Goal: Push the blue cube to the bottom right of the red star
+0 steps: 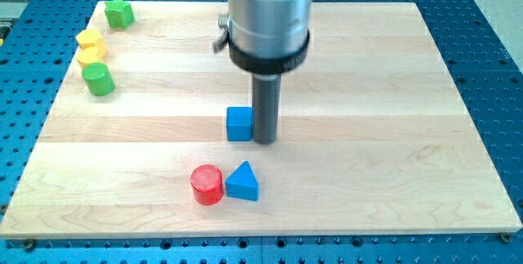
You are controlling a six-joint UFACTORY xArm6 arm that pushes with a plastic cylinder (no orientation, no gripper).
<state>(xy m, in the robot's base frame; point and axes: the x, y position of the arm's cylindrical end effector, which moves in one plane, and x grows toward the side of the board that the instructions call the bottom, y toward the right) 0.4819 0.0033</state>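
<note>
Sitting near the middle of the wooden board (392,133), the blue cube (239,123), with my tip (265,140) pressed against its right side, touching or all but touching. No jaws here to open or close, only a straight dark rod (265,113) ending on the wood.

Wide bare wood to the view's right of the tip, out to the board's right edge; more bare wood towards the view's top and left of the cube. Less room below: red cylinder (207,185) and blue triangular block (243,182) side by side, touching, just below the cube and near the board's bottom edge.

Well apart, along the board's top-left: green star-like block (119,12) at the corner, then two yellow blocks (91,38) (92,55) pressed together, shape hard to make out, then a green cylinder (100,79) right under them.

Blue perforated table (490,51) all round the board. Grey arm housing (270,11) cut off by the view's top, hiding a stretch of the board's top edge behind it.
</note>
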